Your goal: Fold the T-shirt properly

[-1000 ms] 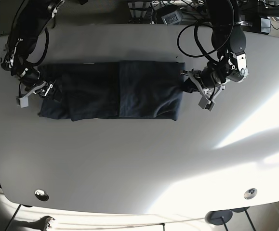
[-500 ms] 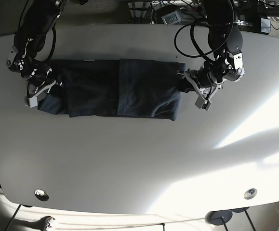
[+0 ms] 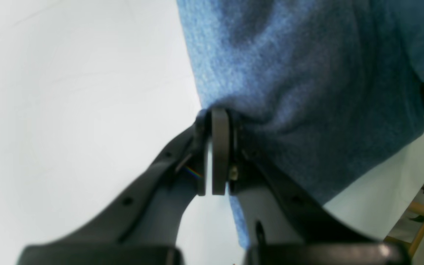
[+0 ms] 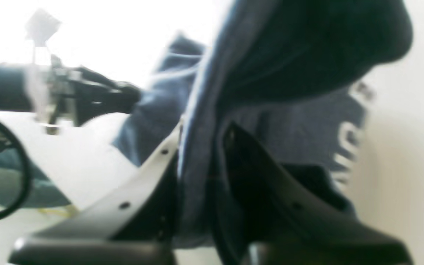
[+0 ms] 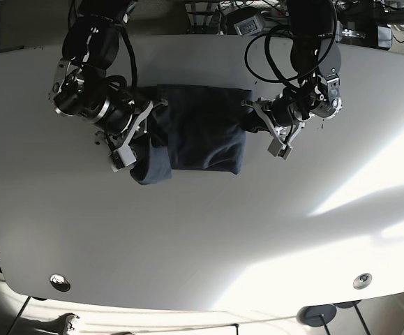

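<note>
The dark blue T-shirt [image 5: 202, 129] lies folded on the white table [image 5: 202, 230], bunched between both arms. In the base view my right gripper [image 5: 144, 122] is on the left, shut on the shirt's left end, which is lifted and carried over the middle. The right wrist view shows cloth [image 4: 204, 121] pinched between its jaws, with white lettering [image 4: 344, 147] on the fabric. My left gripper [image 5: 252, 118] is on the right, shut on the shirt's right edge. The left wrist view shows its fingertips [image 3: 219, 147] closed on the blue cloth [image 3: 300, 84].
Cables and equipment [image 5: 250, 24] sit past the table's far edge. Two round fittings [image 5: 60, 282] [image 5: 361, 280] are set near the table's front corners. Bright sunlight falls across the front right of the table.
My right gripper has lifted the shirt's left end and moved it far to the right over the middle. My left gripper has moved left with the right edge. The shirt looks much shorter.
</note>
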Motion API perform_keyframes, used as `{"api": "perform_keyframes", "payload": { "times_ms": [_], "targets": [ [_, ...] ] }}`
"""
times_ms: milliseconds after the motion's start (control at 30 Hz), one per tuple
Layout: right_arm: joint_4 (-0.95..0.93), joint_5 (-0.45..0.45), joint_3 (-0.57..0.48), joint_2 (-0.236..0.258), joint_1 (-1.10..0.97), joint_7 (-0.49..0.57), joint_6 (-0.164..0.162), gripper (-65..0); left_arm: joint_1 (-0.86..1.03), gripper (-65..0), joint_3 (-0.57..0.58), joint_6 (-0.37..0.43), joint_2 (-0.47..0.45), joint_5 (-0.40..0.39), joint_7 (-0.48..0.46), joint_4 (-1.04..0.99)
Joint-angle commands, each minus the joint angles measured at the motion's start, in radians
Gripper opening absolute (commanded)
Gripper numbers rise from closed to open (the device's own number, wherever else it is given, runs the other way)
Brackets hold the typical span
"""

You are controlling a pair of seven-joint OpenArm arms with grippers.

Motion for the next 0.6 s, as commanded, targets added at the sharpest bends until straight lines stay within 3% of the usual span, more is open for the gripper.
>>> {"api": "perform_keyframes", "payload": {
  "times_ms": [33, 200, 233, 267, 333, 400, 600],
  "targets": [
    [0.019, 0.027, -0.039, -0.013, 0.014, 0.023, -0.001, -62.9, -0.01, -65.0, 0.0, -0.003, 0.008, -0.004, -0.002, 0.009],
    [-0.024, 0.016, -0.14, -0.041, 0.035, 0.035, -0.006, -62.8, -0.01, -65.0, -0.002, -0.003, 0.013, -0.004, -0.002, 0.009],
    [-0.046, 0.016, -0.149, -0.041, 0.04, 0.049, -0.02, -62.8, -0.01, -65.0, -0.002, -0.003, 0.013, -0.004, -0.002, 0.009],
    [-0.079, 0.017, -0.181, -0.041, 0.042, 0.078, -0.058, -62.8, -0.01, -65.0, 0.0, -0.003, 0.013, -0.004, -0.002, 0.009],
    [-0.115, 0.025, -0.23, -0.039, 0.043, 0.136, -0.103, -62.6, -0.01, -65.0, 0.0, -0.003, 0.013, -0.004, -0.002, 0.009],
    [-0.174, 0.027, -0.273, -0.039, 0.063, 0.179, -0.127, -62.6, -0.01, -65.0, 0.001, -0.003, 0.013, -0.004, -0.002, 0.009],
    [-0.363, 0.017, -0.309, -0.033, 0.134, 0.262, -0.129, -60.6, -0.01, -65.0, -0.002, -0.003, 0.013, -0.007, -0.002, 0.012]
  ]
}}
